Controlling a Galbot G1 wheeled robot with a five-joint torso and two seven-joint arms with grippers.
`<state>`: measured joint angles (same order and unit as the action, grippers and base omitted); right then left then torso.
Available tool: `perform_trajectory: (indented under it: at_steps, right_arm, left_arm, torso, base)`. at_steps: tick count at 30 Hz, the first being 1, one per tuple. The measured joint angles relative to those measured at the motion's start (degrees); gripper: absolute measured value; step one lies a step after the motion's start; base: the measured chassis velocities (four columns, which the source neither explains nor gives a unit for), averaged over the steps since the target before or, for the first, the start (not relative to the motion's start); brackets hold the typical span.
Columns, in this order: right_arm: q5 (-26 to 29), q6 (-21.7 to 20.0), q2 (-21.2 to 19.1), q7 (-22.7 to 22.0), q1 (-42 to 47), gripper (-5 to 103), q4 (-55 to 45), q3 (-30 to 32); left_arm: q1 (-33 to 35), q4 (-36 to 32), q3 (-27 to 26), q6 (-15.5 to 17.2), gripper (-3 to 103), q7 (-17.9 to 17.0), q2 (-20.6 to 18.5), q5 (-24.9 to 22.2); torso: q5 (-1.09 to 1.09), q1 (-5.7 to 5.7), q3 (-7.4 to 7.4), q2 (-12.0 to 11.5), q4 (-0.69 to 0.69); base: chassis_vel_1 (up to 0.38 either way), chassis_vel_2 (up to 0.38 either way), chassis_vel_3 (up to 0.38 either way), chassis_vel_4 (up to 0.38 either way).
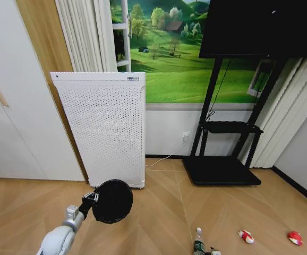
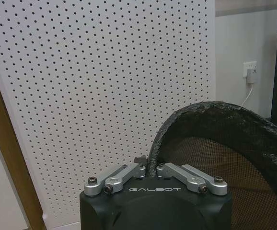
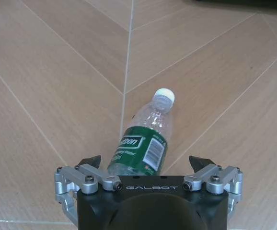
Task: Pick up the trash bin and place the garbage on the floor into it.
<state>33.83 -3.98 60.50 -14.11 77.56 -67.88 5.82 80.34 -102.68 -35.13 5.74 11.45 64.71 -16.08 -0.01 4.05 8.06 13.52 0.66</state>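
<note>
Before the white perforated appliance [image 1: 107, 127], we see the left gripper [image 2: 148, 168] holding the trash bin [image 1: 112, 201] off the wooden floor [image 1: 159, 212], its jaws pinched on the rim; our left wrist view reveals mesh walls inside. A black TV stand [image 1: 225, 154] stands to the right. Near the head view's lower edge lie the bottle [image 1: 198, 241] and two red-and-white wrappers [image 1: 245, 236]. Our right wrist view shows the right gripper [image 3: 145, 165], jaws spread wide, just above the bottle lying on its side.
</note>
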Motion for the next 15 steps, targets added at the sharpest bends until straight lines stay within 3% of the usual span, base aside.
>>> perform_trajectory:
  at_steps: [15]
  right_arm:
    - [-0.15,0.17,2.51,-0.59,-4.88,100,5.64,-2.6]
  left_arm:
    - [0.0,1.18,0.82,-0.77,4,-0.03,0.37,1.01]
  torso:
    - [0.0,0.0,0.0,0.0,0.0]
  base:
    - [0.0,0.0,0.0,0.0]
